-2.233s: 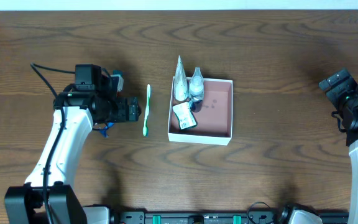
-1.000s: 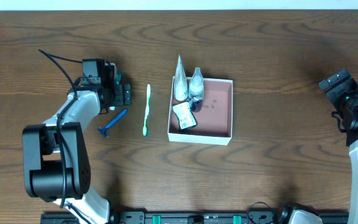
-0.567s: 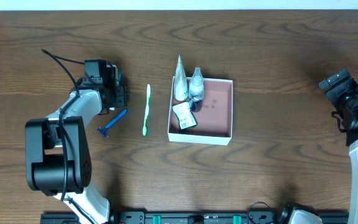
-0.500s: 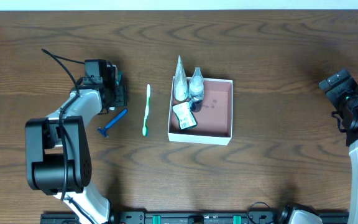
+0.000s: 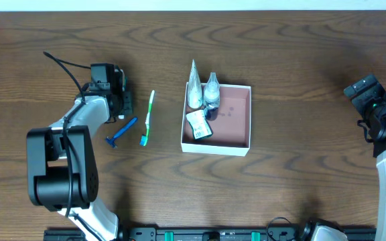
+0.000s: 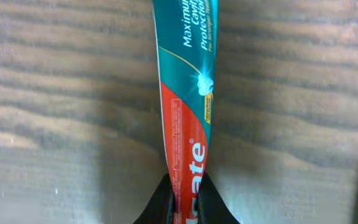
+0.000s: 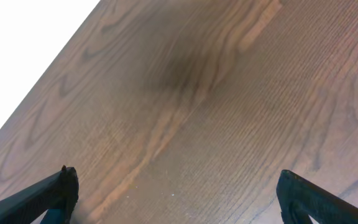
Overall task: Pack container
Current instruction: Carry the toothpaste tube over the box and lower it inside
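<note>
My L pincer [image 6: 185,208] was at the left of the table [image 5: 300,53], jaws squeezed together on the red end of a toothpaste tube [image 6: 188,93]. The tube ran away from the fingers [image 6: 161,202] over the wood, teal part farthest off. Just near-right of that pincer lay a blue razor [image 5: 121,132], flat on the wood. Right of it lay a green-and-white toothbrush [image 5: 147,118], tilted, blue-green end toward the near side, close to the razor but not touching. Well right of the brush, approx. mid-table, sat the container [image 5: 216,148], pinkish floor w/ faint dark marks showing in its right part. Along its left side stood a white tube [image 5: 193,84] and a small clear bottle [image 5: 212,90] at the far-left corner, both reaching past the far wall, w/ a small packet [image 5: 198,124] nearer. My R pincer [image 7: 176,177] hung at the far right edge, well apart from all that, jaws spread wide, only wood btwn them.
</note>
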Robot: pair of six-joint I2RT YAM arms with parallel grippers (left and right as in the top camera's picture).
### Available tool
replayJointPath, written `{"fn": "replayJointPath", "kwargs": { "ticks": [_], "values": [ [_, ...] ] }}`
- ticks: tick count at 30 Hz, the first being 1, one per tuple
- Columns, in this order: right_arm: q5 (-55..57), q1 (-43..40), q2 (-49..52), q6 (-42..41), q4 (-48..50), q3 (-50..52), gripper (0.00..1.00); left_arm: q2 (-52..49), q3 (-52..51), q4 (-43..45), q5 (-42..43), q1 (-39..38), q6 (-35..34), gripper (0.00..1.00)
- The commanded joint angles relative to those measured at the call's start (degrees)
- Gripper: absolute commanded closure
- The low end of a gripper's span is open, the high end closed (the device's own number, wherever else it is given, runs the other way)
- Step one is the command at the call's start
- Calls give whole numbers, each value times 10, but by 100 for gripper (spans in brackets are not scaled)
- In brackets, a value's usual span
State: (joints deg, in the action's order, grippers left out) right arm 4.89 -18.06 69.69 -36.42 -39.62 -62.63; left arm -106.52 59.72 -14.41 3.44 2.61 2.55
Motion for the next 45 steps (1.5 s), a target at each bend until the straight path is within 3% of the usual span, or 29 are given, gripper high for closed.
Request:
{"fn": "replayJointPath", "kwargs": {
  "ticks": [1, 9, 12, 17, 25, 34, 45],
  "values": [
    [2, -3, 0, -4, -1, -4, 1, 67, 16, -15, 0, 1, -19, 94],
    [2, -3, 0, -4, -1, -4, 1, 301, 55, -99, 56, -59, -52, 94],
    [2, -3, 0, -4, -1, -4, 1, 385, 55, -107, 65, -135, -81, 94],
    [2, -3, 0, -4, -1, -4, 1, 433, 54, -101, 32, -290, -114, 94],
    [2, -3, 0, -4, -1, -4, 1, 320, 54, -63, -208, -502, -207, 94],
    [2, -3, 0, -4, -1, -4, 1, 155, 54, 10, -226, -546, -294, 94],
    [2, -3, 0, -4, -1, -4, 1, 85, 54, 3, -226, -550, -400, 94]
  ]
}}
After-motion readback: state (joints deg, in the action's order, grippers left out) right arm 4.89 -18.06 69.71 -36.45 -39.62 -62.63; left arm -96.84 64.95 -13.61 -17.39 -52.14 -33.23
